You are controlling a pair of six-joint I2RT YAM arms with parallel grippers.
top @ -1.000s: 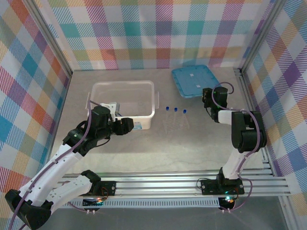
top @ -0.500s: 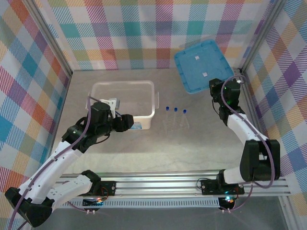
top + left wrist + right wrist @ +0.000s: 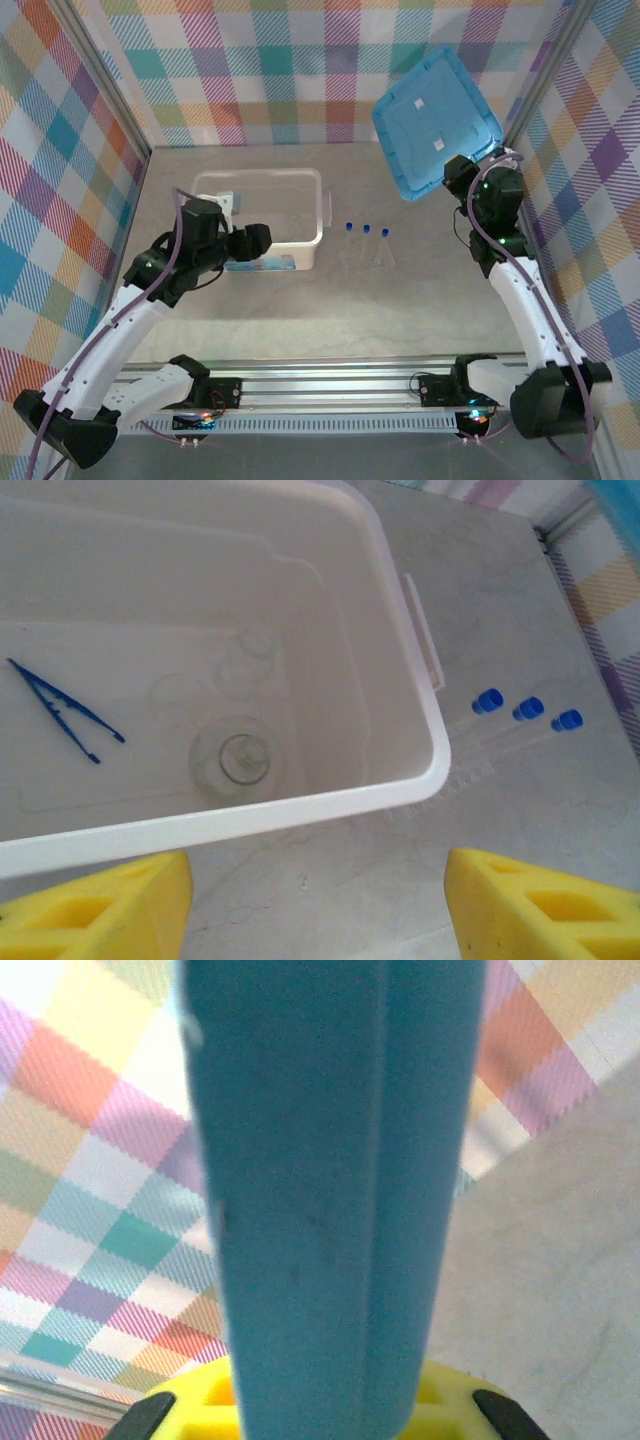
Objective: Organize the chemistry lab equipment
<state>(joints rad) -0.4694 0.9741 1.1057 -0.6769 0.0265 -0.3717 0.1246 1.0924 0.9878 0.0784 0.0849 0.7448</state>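
We see our left gripper [image 3: 320, 912] hovering at the near wall of the white tub [image 3: 258, 178], its yellow pads spread wide with nothing between them. Inside the tub lie the dark-blue tweezers [image 3: 65, 712] toward its left side and the round glass flask [image 3: 238, 760] by its near wall. The three blue-capped tubes [image 3: 365, 229] lie just right of the tub. Further right of the tub, our right gripper [image 3: 458, 172] clamps the edge of the blue lid [image 3: 435, 115], which is raised and tilted
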